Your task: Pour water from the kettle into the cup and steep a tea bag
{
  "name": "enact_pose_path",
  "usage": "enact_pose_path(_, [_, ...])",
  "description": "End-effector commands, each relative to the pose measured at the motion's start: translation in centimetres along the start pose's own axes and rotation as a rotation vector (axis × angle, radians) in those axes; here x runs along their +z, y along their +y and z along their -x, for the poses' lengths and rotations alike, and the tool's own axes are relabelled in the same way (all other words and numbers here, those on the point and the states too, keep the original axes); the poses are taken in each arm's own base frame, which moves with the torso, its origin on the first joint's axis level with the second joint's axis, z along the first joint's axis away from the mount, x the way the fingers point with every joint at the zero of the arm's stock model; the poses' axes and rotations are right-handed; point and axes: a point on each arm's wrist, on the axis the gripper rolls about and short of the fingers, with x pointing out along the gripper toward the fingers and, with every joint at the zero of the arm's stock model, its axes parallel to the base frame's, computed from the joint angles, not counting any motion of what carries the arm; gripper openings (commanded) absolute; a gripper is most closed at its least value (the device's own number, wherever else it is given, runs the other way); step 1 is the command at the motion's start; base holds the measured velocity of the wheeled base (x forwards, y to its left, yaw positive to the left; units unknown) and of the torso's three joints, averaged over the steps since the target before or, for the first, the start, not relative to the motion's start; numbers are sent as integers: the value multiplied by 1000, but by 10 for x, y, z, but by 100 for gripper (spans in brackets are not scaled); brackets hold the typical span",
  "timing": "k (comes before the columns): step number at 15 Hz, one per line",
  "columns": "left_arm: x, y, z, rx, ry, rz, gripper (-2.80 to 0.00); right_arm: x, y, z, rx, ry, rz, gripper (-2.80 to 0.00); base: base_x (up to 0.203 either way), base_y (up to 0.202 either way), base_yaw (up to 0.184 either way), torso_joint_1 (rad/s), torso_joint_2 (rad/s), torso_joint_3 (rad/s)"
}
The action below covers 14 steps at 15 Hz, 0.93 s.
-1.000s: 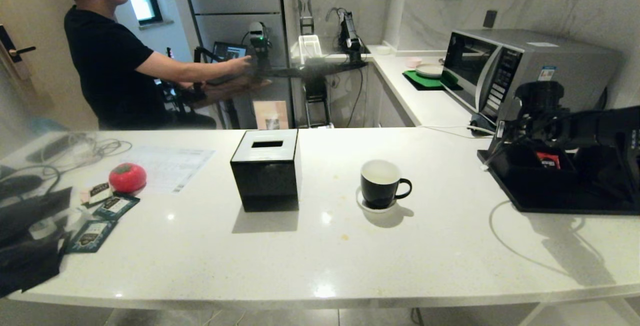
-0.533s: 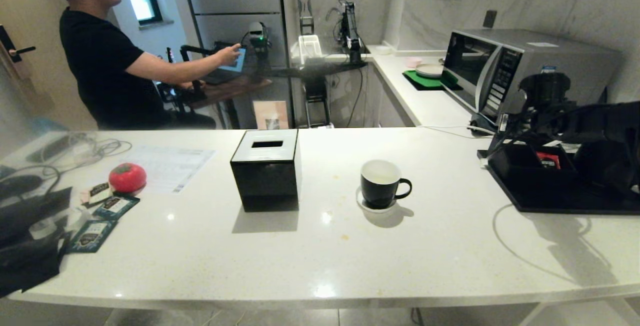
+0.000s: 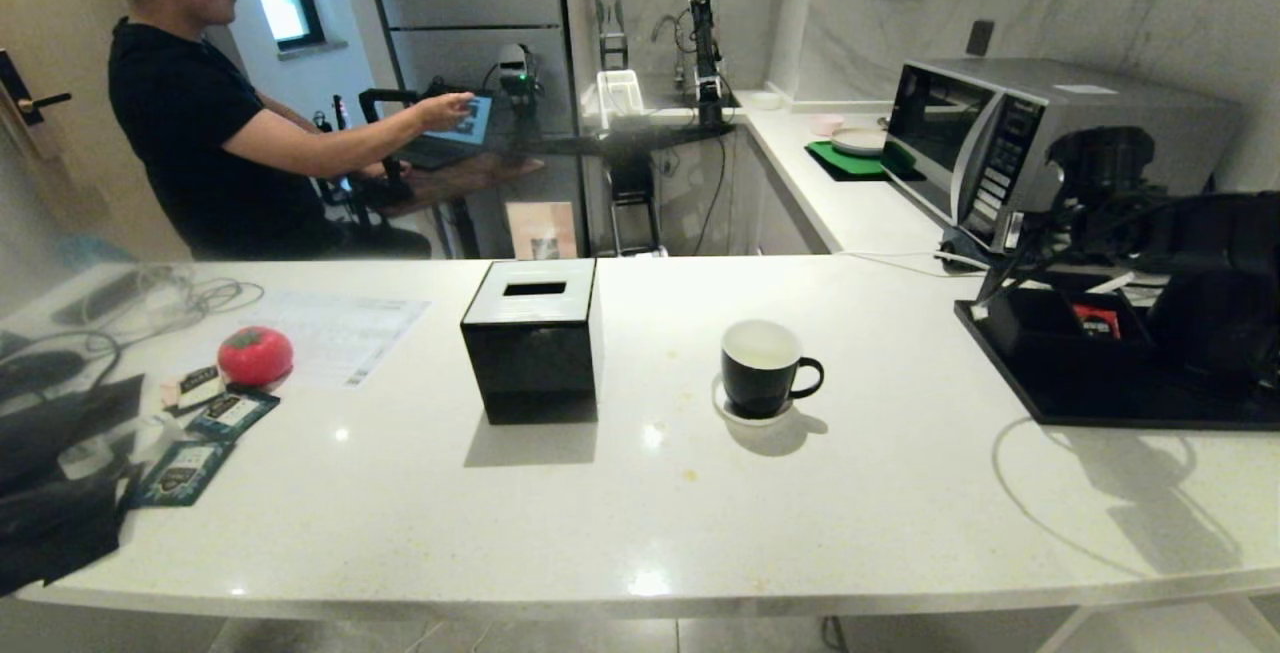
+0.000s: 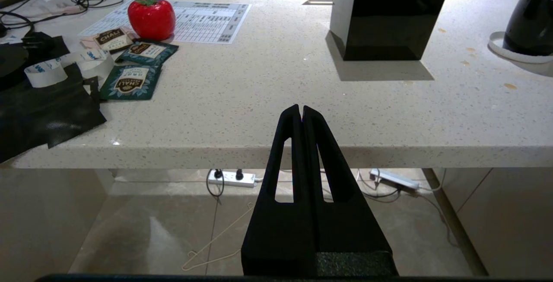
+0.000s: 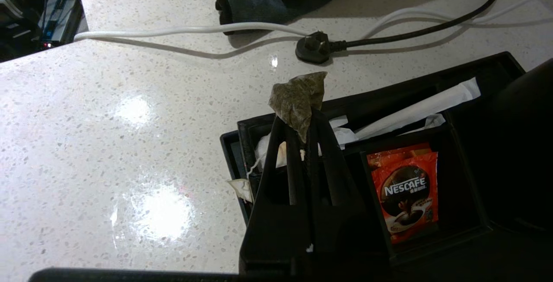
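Right wrist view: right claw [image 5: 306, 120] clamped on tea bag [image 5: 298, 102] above black tray [image 5: 475, 74], red packet [image 5: 406, 187] beside.

The matte black rounded kettle [image 3: 1215, 328] at the head view's right edge is largely hidden behind the black right arm [image 3: 1190, 233]. The glossy black mug [image 4: 530, 25] is cut by the left wrist view's edge. The red coffee sachet [image 3: 1097, 322] is too small to read from the head.
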Motion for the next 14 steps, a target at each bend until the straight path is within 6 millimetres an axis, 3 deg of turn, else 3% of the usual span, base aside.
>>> enact_pose_path(1, [0, 0, 0, 0, 0, 1, -280, 5, 0, 7, 1, -9, -2, -280, 0, 0, 0, 0, 0, 0])
enact_pose_path(6, [0, 0, 0, 0, 0, 1, -280, 10, 9, 18, -24, -22, -30, -280, 0, 0, 0, 0, 0, 0])
enact_pose_path(14, [0, 0, 0, 0, 0, 1, -280, 29, 9, 53, 3, -65, -43, -280, 0, 0, 0, 0, 0, 0])
